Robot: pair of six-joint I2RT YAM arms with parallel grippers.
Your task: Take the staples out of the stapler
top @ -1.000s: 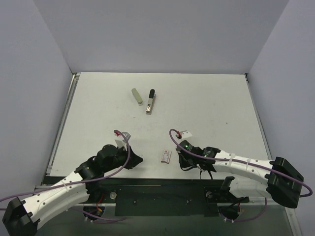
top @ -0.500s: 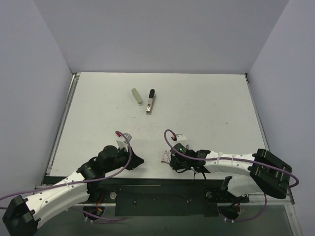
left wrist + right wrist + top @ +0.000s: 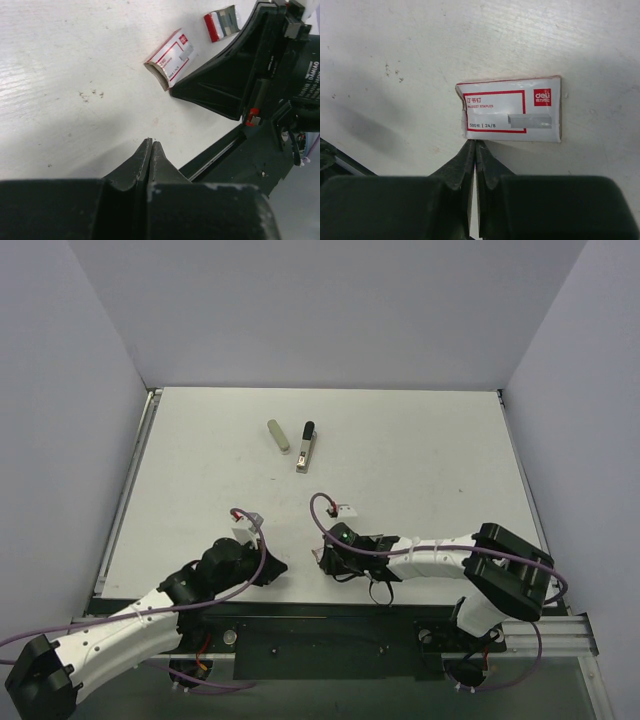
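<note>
The stapler [image 3: 306,447], black top arm over a silvery base, lies far back on the white table [image 3: 420,450], well away from both grippers and out of both wrist views. My left gripper [image 3: 277,567] is shut and empty, low over the table near its front edge; its closed tips show in the left wrist view [image 3: 150,141]. My right gripper [image 3: 326,560] is shut, and its tips [image 3: 475,143] touch the near edge of a small white and red staple box [image 3: 512,108]. The box also shows in the left wrist view [image 3: 171,59].
An olive-grey rounded bar [image 3: 278,436] lies just left of the stapler. The two grippers are close together at the front middle, the right gripper's black body [image 3: 260,75] beside the box. Purple cables with white tags [image 3: 345,509] loop above each wrist. Grey walls enclose the table.
My right arm has swung left along the table's front, bringing its shut gripper up to the staple box, which has shifted slightly left. My left gripper has barely moved.
</note>
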